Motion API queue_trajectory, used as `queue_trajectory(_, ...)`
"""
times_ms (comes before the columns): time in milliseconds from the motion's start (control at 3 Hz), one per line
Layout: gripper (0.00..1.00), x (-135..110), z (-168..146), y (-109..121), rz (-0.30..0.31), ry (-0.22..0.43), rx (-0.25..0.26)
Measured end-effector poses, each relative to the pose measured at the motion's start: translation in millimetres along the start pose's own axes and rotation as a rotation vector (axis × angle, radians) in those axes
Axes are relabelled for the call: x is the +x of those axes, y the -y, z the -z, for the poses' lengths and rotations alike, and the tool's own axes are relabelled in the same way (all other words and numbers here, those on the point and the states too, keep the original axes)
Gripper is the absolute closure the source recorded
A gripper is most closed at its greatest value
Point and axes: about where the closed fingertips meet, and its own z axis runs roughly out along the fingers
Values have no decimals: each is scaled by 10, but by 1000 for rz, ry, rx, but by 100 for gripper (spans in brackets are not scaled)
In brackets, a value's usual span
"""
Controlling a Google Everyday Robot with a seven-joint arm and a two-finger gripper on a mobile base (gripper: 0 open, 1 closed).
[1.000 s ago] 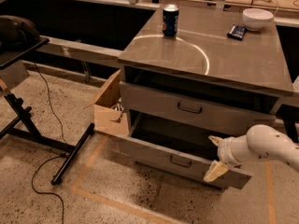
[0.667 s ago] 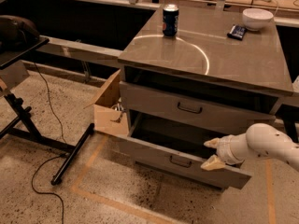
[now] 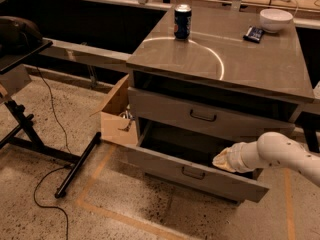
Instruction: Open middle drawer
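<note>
Camera view: a grey metal table [image 3: 250, 59] with drawers under its front edge fills the middle. The middle drawer [image 3: 165, 165] stands open, well forward of the front edge, and its small dark handle [image 3: 192, 172] sits at the centre of its front. The drawer front above it [image 3: 165, 106] is nearly flush with the table body. A white arm [image 3: 285, 154] comes in from the right edge. A black stand [image 3: 30, 129] is on the floor far off the left edge, and a cardboard box [image 3: 116, 119] is against the left side. A white bowl [image 3: 276, 20] is at the rear right corner, with a dark packet [image 3: 254, 33] just beside it. A blue can [image 3: 182, 21] is upright near the rear left corner. The gripper [image 3: 222, 160] is at the right part of the open drawer, just behind its front panel. It is narrow.
</note>
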Motion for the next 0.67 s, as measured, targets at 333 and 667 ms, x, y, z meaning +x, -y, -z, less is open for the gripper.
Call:
queue_trajectory(333,100,-12,-215,153,-16,4,40)
queue_trajectory(667,100,37,-402,255,-28,-3,65)
